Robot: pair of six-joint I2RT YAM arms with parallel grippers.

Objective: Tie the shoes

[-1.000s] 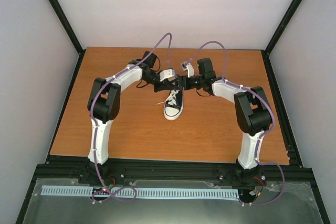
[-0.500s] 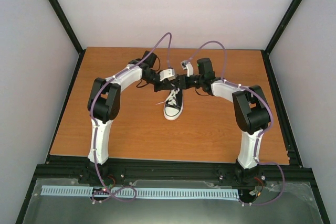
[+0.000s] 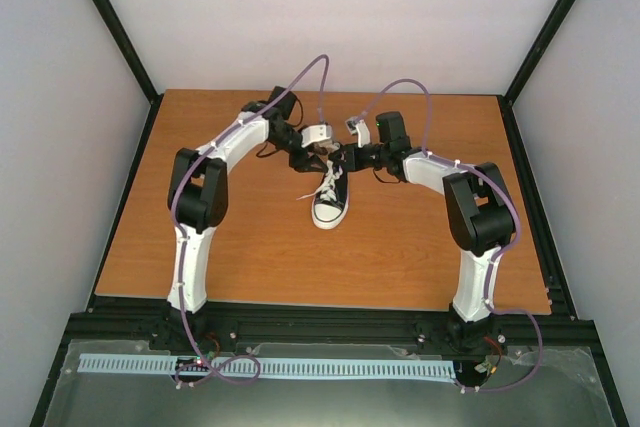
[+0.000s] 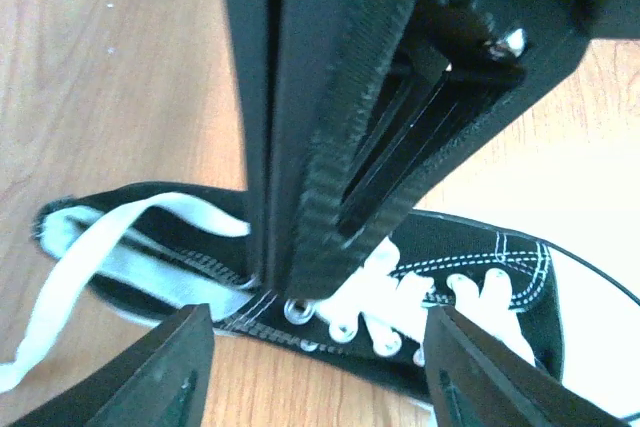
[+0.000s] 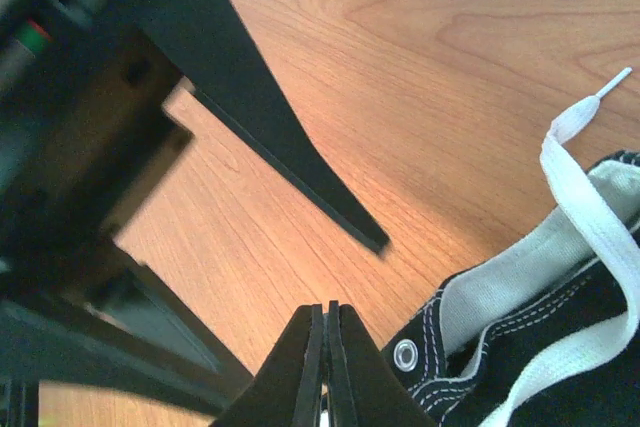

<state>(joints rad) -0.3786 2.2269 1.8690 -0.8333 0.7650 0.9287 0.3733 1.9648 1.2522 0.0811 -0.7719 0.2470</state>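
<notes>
The black sneaker [image 3: 330,199] lies mid-table, white toe cap toward the arms, heel away. Both grippers meet over its heel end. My left gripper [image 3: 318,154] is open; in the left wrist view [image 4: 320,372] its fingers [image 4: 150,372] straddle the laced eyelets [image 4: 400,307] with the right gripper's fingers between them. My right gripper [image 3: 345,159] is shut [image 5: 327,362], its tips down beside the top eyelet [image 5: 405,352]. A thin white sliver shows between its pads; I cannot tell whether that is lace. One loose white lace [image 5: 585,217] trails over the shoe's opening onto the wood.
The wooden tabletop [image 3: 227,230] is framed by black rails and white walls. The right gripper's fingers [image 4: 340,147] fill the middle of the left wrist view. A left finger [image 5: 290,157] crosses the right wrist view. Purple cables [image 3: 315,82] arch above both wrists.
The left gripper has gone from shut to open and its wrist has drawn back a little. The right gripper has closed from open to shut beside the top eyelet. The shoe has not moved.
</notes>
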